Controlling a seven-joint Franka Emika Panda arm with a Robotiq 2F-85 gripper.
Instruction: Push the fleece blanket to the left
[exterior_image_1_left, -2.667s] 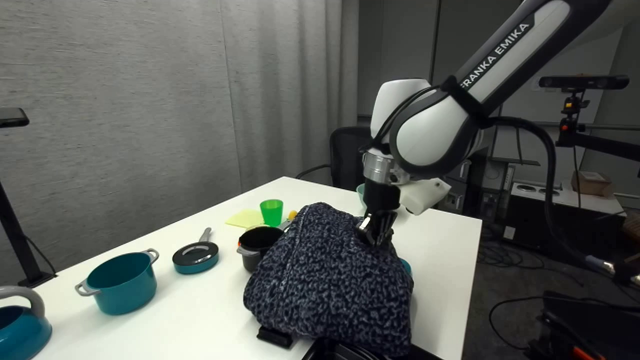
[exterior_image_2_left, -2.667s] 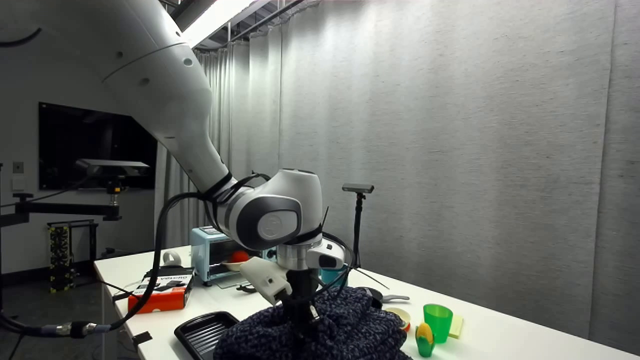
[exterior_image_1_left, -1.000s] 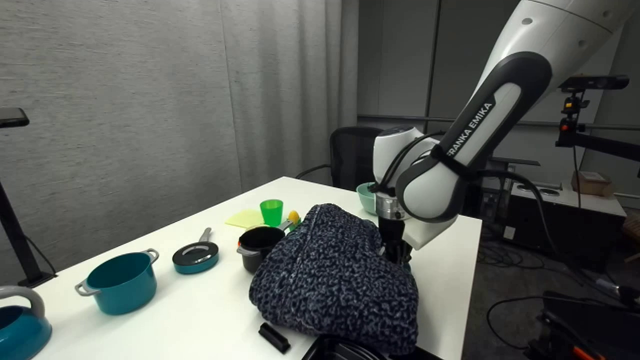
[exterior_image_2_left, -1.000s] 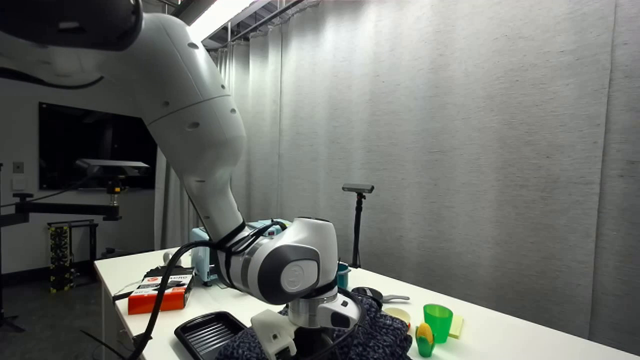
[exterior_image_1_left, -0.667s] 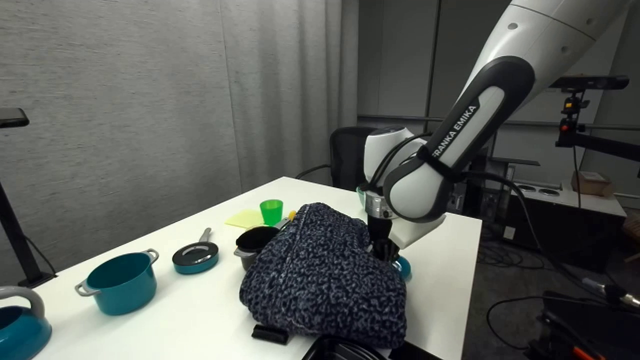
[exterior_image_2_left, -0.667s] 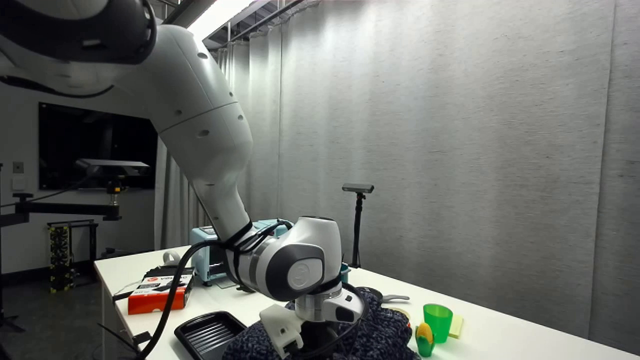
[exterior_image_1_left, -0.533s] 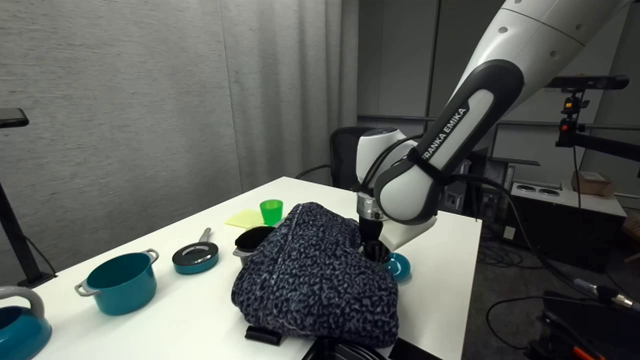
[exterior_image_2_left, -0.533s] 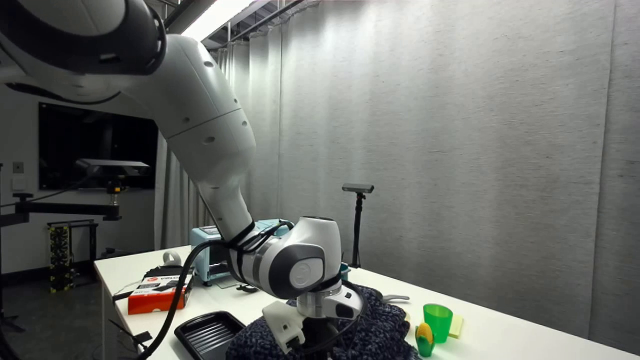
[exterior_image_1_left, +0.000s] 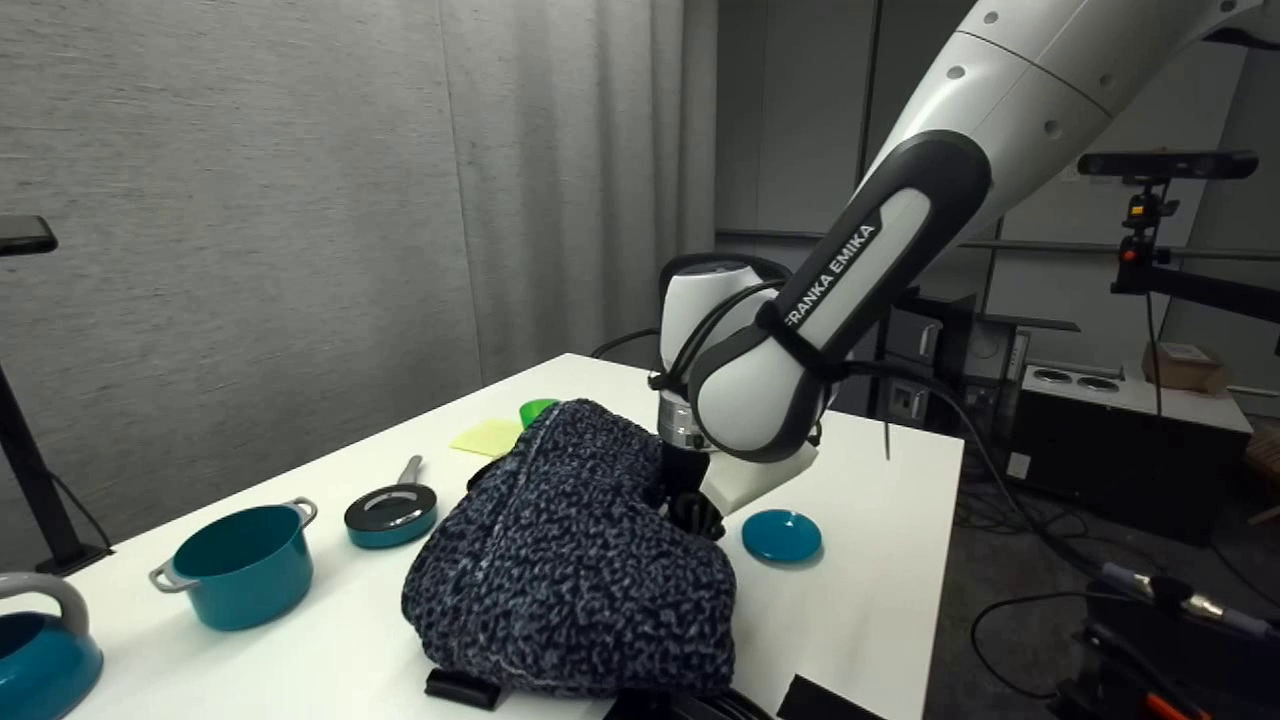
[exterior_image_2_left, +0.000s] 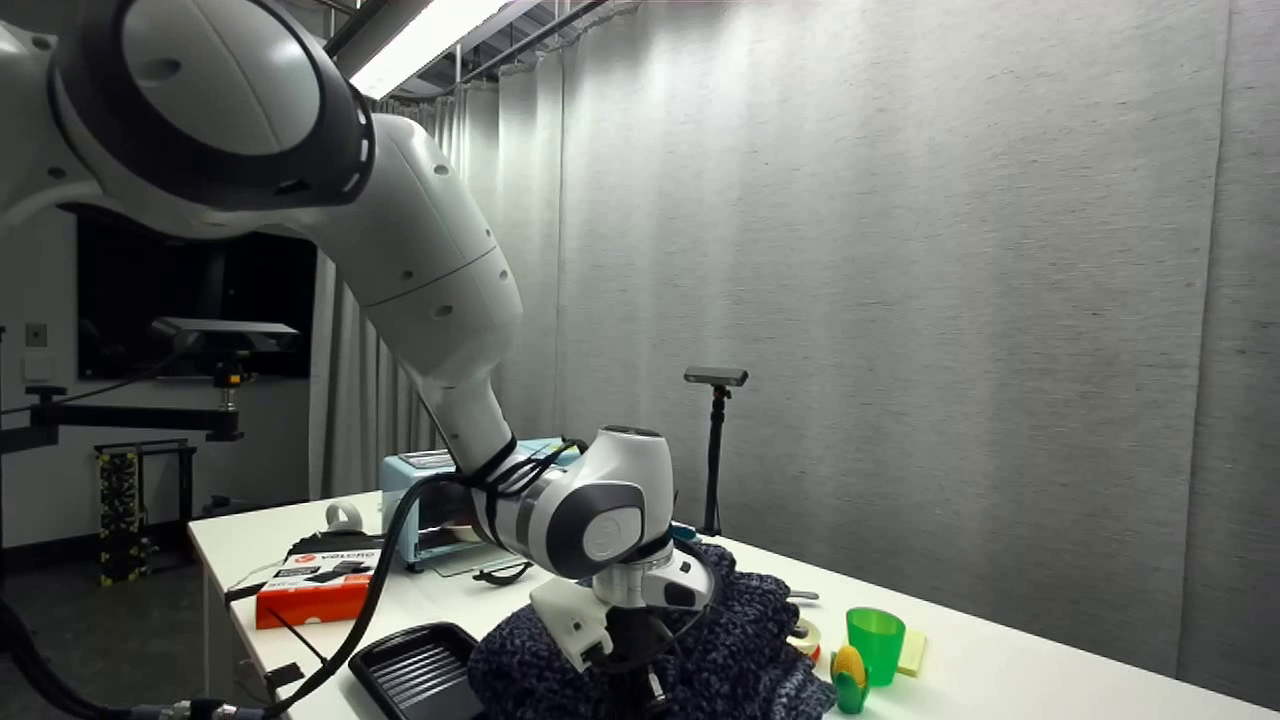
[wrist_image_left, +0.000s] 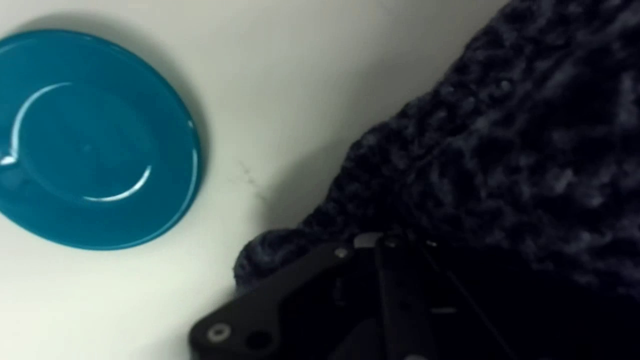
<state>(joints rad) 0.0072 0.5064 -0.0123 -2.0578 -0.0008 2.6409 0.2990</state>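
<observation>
The fleece blanket, a dark navy heap with pale speckles, is bunched on the white table. It also shows in an exterior view and fills the right of the wrist view. My gripper presses low against the blanket's right-hand side as seen in that view, its fingertips partly lost in the dark fabric. In the wrist view the gripper has its fingers drawn together, with no fabric visible between them. A fold of blanket bulges beside the left finger linkage.
A teal plate lies just right of the gripper in an exterior view. Left of the blanket are a teal pot and a lidded pan. A black bar touches its front edge. A ridged black tray, green cup and toy corn stand around it.
The gripper came down beside the blanket, then moved left in an exterior view. Blanket and black bar shifted left with it. The teal plate is uncovered; the black pot is now mostly hidden.
</observation>
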